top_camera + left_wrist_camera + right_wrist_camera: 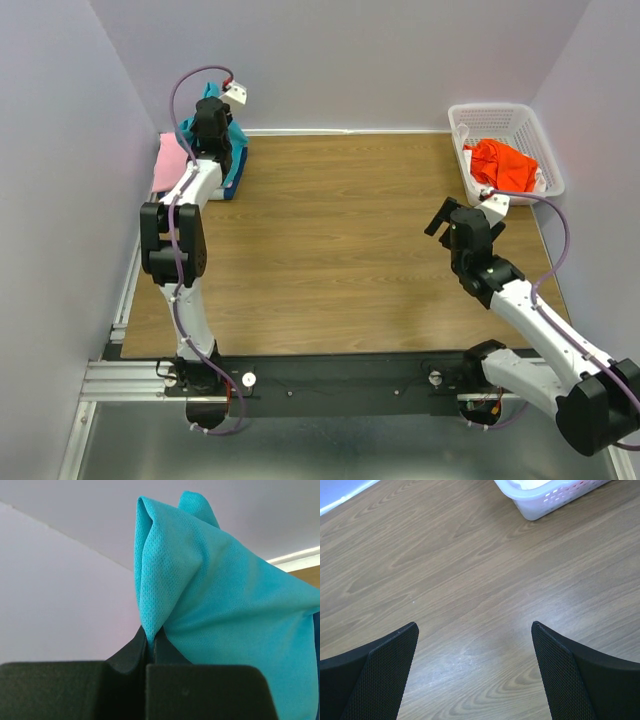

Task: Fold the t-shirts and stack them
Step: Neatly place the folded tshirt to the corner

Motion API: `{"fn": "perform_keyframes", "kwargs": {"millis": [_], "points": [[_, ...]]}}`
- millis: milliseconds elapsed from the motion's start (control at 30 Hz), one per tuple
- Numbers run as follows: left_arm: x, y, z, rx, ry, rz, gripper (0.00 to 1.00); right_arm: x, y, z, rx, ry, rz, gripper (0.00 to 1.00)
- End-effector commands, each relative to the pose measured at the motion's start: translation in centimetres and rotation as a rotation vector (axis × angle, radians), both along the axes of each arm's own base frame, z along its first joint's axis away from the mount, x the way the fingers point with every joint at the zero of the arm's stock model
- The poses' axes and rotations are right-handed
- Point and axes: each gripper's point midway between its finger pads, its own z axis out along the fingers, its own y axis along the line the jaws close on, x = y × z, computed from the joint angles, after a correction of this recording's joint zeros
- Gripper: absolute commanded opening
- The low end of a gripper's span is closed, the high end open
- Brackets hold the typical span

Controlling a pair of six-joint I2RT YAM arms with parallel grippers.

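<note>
At the far left corner my left gripper (pixel 212 104) is shut on a bunched fold of the teal t-shirt (pixel 210 590), lifted off the pile. The cloth is pinched between its fingertips (pixel 150 642) and drapes down to the right. In the top view the teal t-shirt (pixel 236 135) hangs over a dark blue t-shirt (pixel 234 180), with a pink t-shirt (pixel 170 162) lying beside them on the left. An orange-red t-shirt (pixel 503 163) lies crumpled in the white basket (pixel 500 113). My right gripper (pixel 440 215) (pixel 475 630) hovers open above bare wood, holding nothing.
The white lattice basket (pixel 545 500) stands at the table's far right corner, just beyond my right gripper. Walls close in the table on the left, back and right. The wooden table (pixel 340 220) stretches between the two arms.
</note>
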Motion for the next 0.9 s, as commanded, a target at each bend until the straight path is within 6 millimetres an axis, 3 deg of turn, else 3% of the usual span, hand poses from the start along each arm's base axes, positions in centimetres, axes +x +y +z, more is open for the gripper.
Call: {"fn": "perform_keyframes", "kwargs": {"millis": [0, 167, 200, 500, 767, 800, 833, 867], "points": [[1.1, 0.9, -0.6, -0.047, -0.006, -0.018, 0.00, 0.2, -0.9, 0.4, -0.030, -0.004, -0.044, 1.00], [1.9, 1.6, -1.8, -0.071, 0.003, -0.019, 0.00, 0.3, -0.9, 0.5, -0.037, -0.003, -0.049, 1.00], [1.8, 3.5, -2.4, -0.074, 0.008, 0.011, 0.00, 0.3, -1.0, 0.5, -0.038, -0.004, -0.051, 1.00], [2.0, 7.1, -5.1, -0.119, 0.036, 0.055, 0.00, 0.3, -1.4, 0.8, -0.048, -0.011, -0.075, 1.00], [1.7, 8.6, -7.1, -0.154, 0.075, 0.069, 0.00, 0.5, -1.4, 0.5, -0.060, 0.001, -0.079, 1.00], [1.8, 8.8, -7.3, -0.157, 0.080, 0.081, 0.07, 0.5, -1.4, 0.5, -0.061, 0.003, -0.079, 1.00], [1.6, 9.1, -7.4, -0.156, 0.081, 0.101, 0.39, 0.5, -1.4, 0.4, -0.061, 0.005, -0.077, 1.00], [1.5, 9.4, -7.4, -0.151, 0.085, 0.119, 0.48, 0.5, -1.4, 0.4, -0.062, 0.006, -0.075, 1.00]]}}
